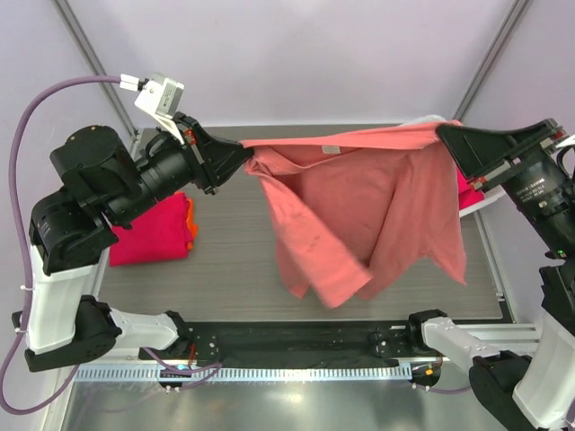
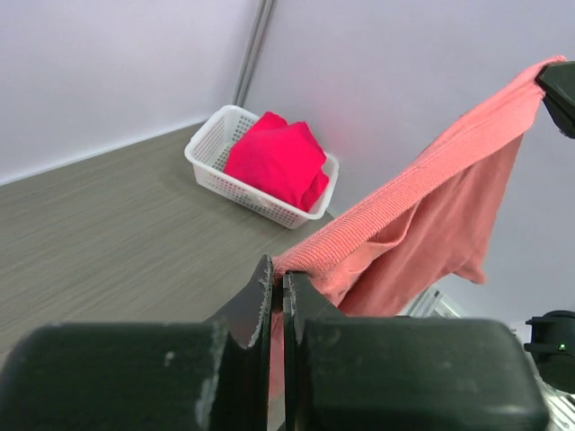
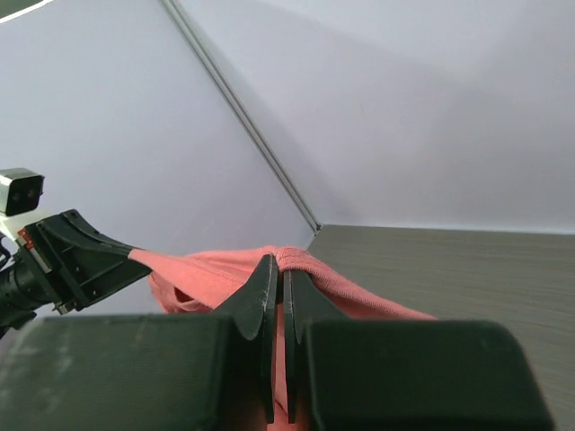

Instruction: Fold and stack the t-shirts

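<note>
The pink t-shirt [image 1: 359, 215] hangs in the air across the middle of the overhead frame, its collar edge pulled into a taut line running left to right. The left gripper [image 1: 244, 159] is clamped on the left end of that edge and the right gripper [image 1: 443, 134] is pinched tight on the right end, so neither arm is nearer. The body droops, crumpled, toward the lower centre, over the desk [image 1: 225, 269]. I'd say it needs lowering flat there. A folded red t-shirt [image 1: 153, 229] lies at the left, and more red t-shirts [image 2: 274, 162] sit in the basket [image 2: 208, 162].
</note>
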